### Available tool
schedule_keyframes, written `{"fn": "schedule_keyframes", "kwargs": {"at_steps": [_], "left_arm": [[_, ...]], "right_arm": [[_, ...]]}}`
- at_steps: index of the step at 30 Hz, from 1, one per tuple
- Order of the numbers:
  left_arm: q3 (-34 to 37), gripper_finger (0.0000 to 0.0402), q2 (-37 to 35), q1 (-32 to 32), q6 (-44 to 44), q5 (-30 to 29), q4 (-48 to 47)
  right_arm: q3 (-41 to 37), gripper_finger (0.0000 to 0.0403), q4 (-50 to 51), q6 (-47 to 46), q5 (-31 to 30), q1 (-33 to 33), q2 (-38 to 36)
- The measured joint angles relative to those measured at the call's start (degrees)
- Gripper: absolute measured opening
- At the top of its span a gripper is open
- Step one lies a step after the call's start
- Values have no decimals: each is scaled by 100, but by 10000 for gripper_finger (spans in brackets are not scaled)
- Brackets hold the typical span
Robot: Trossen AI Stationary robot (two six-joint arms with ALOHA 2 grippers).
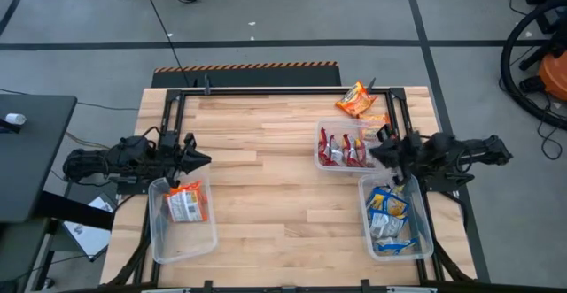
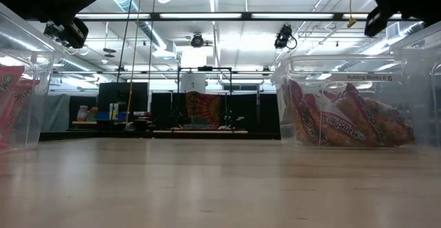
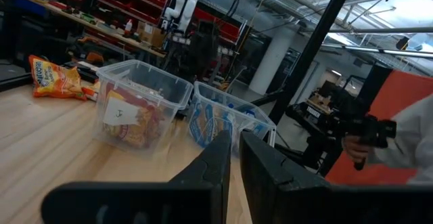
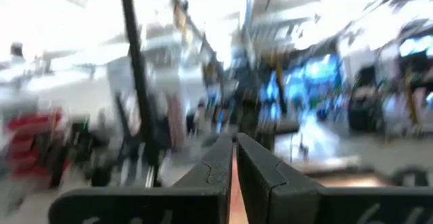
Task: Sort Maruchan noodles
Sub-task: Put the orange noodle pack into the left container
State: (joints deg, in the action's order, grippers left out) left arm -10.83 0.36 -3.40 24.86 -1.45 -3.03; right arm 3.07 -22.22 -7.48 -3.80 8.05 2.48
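I am looking down on a light wooden table (image 1: 266,187) standing on a grey floor, with a black frame running along its far and side edges. From above, the whole middle of the board is lying bare between the arms. The left gripper (image 1: 199,160) is hanging over the left edge, just beside the near-left bin (image 1: 159,235), where orange packets (image 1: 186,203) are lying. The right gripper (image 1: 383,154) is hovering at the right side, over the corner where the red-packet bin (image 1: 321,156) and the blue-packet bin (image 1: 423,240) are meeting. Red packets (image 1: 345,150) are standing in the first, blue packets (image 1: 387,218) are piled in the second. Two loose orange packets are lying at the far right, outside every bin.

At table height, I am seeing open board running straight across, the red packets (image 2: 344,121) leaning inside their bin on the right, an orange packet (image 2: 8,104) showing at the left margin.

Through the left wrist camera, the left fingers (image 3: 216,160) are sitting nearly together with only a thin slit between them, gripping nothing; the loose orange packets are lying near the two bins across the table.

Through the right wrist camera, the right fingers (image 4: 218,160) are likewise pressed close with a narrow gap, carrying nothing; everything beyond them is smeared.
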Motion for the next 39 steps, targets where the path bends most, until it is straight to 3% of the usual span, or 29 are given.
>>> {"fn": "schedule_keyframes", "kwargs": {"at_steps": [3, 5, 8, 11, 14, 18, 21, 26, 31, 39], "left_arm": [[0, 39, 0, 2, 2, 2, 1], [0, 39, 0, 2, 2, 1, 2], [0, 39, 0, 2, 2, 4, 1], [0, 39, 0, 2, 2, 4, -2], [0, 39, 0, 2, 2, 2, 0], [0, 39, 0, 2, 2, 2, 0], [0, 39, 0, 2, 2, 0, 0], [0, 39, 0, 2, 2, 2, 0], [0, 39, 0, 2, 2, 2, 0], [0, 39, 0, 1, 2, 1, 1]], "right_arm": [[194, 29, -599, -434, -988, -48, 179], [467, 29, -455, -596, -1925, -86, 424], [947, 29, -183, -445, -2727, -152, 1023], [1630, 29, 416, -657, -3533, -259, 1776], [2531, 29, 1601, -992, -3881, -473, 2647], [3672, 29, 2982, -1116, -3775, -1059, 3847], [4528, 29, 4371, -1917, -3467, -1768, 4612], [5606, 28, 6242, -2682, -1846, -3319, 5823], [5972, 26, 6401, -2512, -378, -4447, 6722], [5989, 57, 6484, -2550, -125, -5224, 8080]]}}
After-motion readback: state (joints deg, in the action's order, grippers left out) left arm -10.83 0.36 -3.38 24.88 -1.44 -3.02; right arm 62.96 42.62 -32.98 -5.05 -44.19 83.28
